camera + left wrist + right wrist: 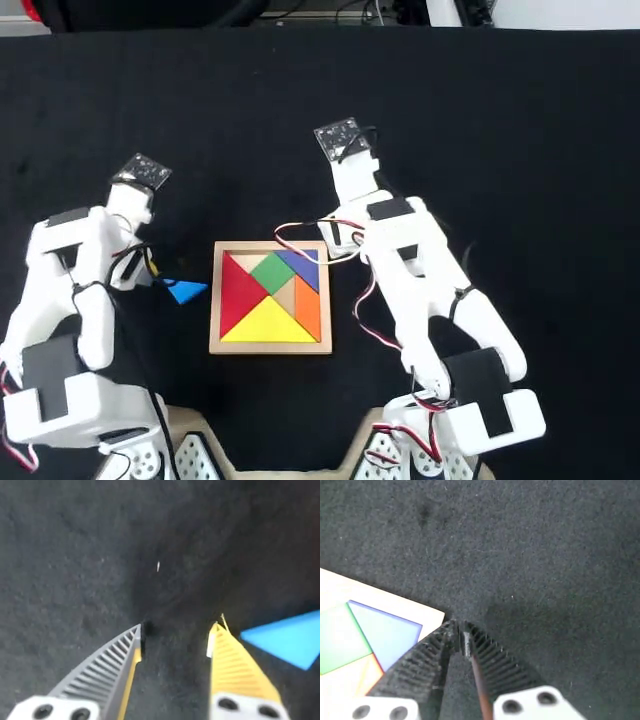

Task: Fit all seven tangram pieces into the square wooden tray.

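From above, the blue triangle [185, 290] lies flat on the cloth just off the left gripper [155, 275], between its tips and the tray [270, 347], which has two small gaps, one near the middle and one at the top edge. The triangle looks light, stiff, thin and smooth, so it is probably best pinched across its edges.

In the left wrist view, the left gripper is spread and empty, and the triangle sits just outside the yellow finger [230, 655].

In the right wrist view, the right gripper [459, 630] is closed on nothing, just beside the tray's corner.

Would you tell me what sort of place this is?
Probably a robotics lab bench: a left arm and right arm stand at a black cloth-covered table, with a wooden tray of tangram pieces between them.
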Motion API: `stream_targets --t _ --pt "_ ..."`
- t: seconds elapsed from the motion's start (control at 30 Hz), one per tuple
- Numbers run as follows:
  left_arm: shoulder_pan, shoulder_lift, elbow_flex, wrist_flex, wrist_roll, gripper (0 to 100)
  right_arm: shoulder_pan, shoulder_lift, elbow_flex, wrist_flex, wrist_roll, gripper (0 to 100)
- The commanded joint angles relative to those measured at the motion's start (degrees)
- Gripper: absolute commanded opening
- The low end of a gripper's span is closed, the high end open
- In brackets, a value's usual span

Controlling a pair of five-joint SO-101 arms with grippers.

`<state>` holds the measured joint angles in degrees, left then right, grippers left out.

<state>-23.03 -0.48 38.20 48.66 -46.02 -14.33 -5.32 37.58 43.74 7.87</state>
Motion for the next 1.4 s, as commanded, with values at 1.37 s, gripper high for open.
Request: stream_targets --t 1.37 --pt "18.0 7.2 -11.9 14.4 -49.7 29 1.0 8.0 -6.3 -0.9 5.4 1.2"
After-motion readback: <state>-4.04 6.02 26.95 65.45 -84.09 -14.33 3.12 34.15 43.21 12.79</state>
